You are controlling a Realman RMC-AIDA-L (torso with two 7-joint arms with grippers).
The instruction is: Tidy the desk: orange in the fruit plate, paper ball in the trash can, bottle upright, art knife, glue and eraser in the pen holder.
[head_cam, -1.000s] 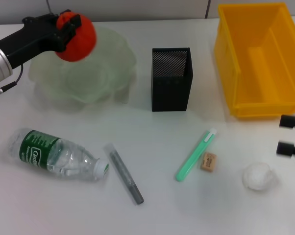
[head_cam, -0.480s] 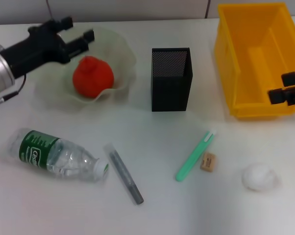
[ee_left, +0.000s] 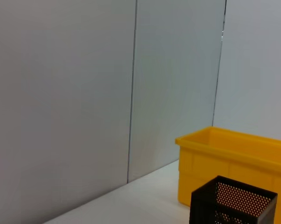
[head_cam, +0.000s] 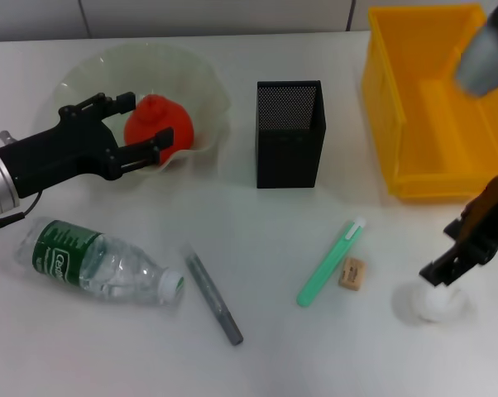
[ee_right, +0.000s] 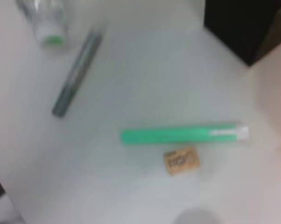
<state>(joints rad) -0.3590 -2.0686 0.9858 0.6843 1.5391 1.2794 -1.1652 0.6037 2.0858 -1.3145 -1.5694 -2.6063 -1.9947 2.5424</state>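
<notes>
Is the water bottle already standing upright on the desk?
No, in the head view the bottle lies on its side on the desk, its cap pointing toward the grey stick beside it.

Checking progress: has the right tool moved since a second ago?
Yes. The right tool has come down from beside the trash can toward the paper ball.

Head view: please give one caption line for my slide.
Orange lies in fruit plate; right gripper nears the paper ball.
</notes>
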